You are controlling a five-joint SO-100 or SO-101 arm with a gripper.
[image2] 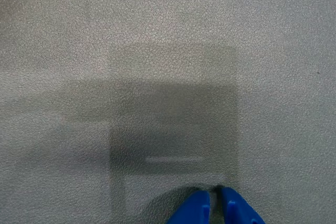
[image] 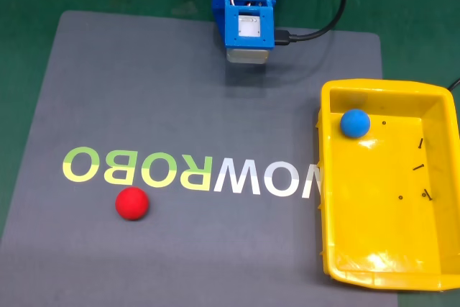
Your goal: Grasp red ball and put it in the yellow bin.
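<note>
Red ball [image: 132, 203]: left of centre in the fixed view, on the grey mat [image: 144, 91] just below the printed letters, free all round.
Yellow bin [image: 438, 177]: right side, well apart from the red ball; a blue ball [image: 355, 123] lies in its far left corner.
Gripper [image2: 213, 193]: far end of the mat, fingertips nearly together, holding nothing.
Risk: a narrow jaw would likely knock the ball rolling.
Room: open mat between arm and ball; bin wall must be cleared.
</note>
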